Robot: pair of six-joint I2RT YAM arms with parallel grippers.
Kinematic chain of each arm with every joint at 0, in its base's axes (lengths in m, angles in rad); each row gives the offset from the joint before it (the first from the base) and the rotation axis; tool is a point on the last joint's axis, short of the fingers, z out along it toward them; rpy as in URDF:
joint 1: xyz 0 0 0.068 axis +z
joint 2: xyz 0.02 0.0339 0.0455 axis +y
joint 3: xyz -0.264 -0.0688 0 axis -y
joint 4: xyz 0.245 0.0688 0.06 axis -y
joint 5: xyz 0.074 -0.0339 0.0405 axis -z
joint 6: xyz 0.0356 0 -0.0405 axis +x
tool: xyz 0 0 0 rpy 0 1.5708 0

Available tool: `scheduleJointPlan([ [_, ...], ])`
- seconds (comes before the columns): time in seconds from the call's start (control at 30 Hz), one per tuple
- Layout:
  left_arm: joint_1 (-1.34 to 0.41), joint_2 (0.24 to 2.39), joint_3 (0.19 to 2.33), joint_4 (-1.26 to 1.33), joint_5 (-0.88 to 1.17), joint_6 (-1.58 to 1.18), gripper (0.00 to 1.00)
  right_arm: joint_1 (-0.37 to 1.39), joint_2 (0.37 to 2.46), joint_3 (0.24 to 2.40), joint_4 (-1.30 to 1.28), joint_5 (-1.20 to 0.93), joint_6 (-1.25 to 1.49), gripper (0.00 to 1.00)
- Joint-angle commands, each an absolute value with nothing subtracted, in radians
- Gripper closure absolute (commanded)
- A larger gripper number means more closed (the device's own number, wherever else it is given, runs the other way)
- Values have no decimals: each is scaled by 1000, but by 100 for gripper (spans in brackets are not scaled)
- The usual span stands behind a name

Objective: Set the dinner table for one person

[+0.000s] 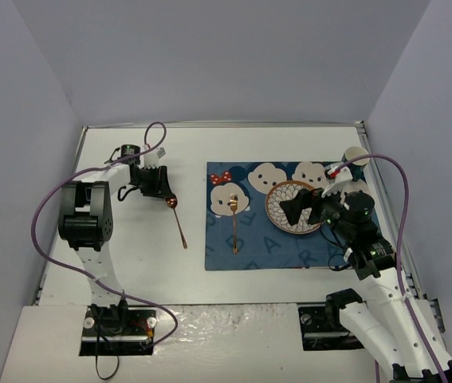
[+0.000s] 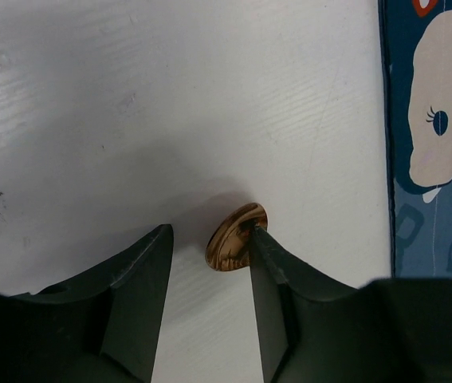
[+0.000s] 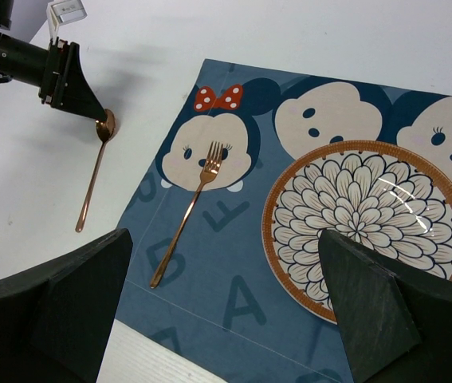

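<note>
**Left end effector** (image 2: 210,231): the jaws are spread and nothing is pinched. The bowl of the copper spoon (image 2: 236,237) lies in the gap and touches the inner face of one finger (image 2: 269,279). The spoon lies flat on the bare desk (image 1: 142,267), apart from the left edge of the blue mat (image 1: 249,249), with its handle pointing toward the arm bases.

**Right end effector** (image 3: 224,239): the jaws are likewise spread and empty. It hangs over the middle of the patterned plate (image 3: 369,215).

**Progress.** We judge the setting partly done:
- The mat is spread on the desk.
- The plate sits near the mat's middle.
- The copper fork (image 3: 190,211) lies on the mat to the left of the plate, clear of it.
- The spoon has yet to be brought onto the mat.
- A pale cup-like object (image 1: 356,155) stands by the mat's far right corner. We cannot tell if that is its final place.

**Writing.** Large faint capitals on the mat include "A" and "F". We can read no brand or label anywhere.
</note>
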State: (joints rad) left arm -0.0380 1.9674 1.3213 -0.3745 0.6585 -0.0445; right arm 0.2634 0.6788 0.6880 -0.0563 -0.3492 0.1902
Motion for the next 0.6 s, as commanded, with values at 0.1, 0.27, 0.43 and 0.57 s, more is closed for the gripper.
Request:
scheduleJointPlan([
  [0.1, -36, 1975, 1360, -335, 696, -5, 67, 270, 691, 698, 23, -374, 193, 0],
  [0.27, -36, 1977, 1354, -340, 696, 3, 78, 270, 700, 701, 25, -374, 193, 0],
  [0.43, -35, 1956, 1341, -327, 705, 26, 96, 270, 710, 708, 25, -384, 191, 0],
  [0.57, -38, 1915, 1351, -333, 710, 20, 100, 272, 726, 723, 25, -407, 188, 0],
])
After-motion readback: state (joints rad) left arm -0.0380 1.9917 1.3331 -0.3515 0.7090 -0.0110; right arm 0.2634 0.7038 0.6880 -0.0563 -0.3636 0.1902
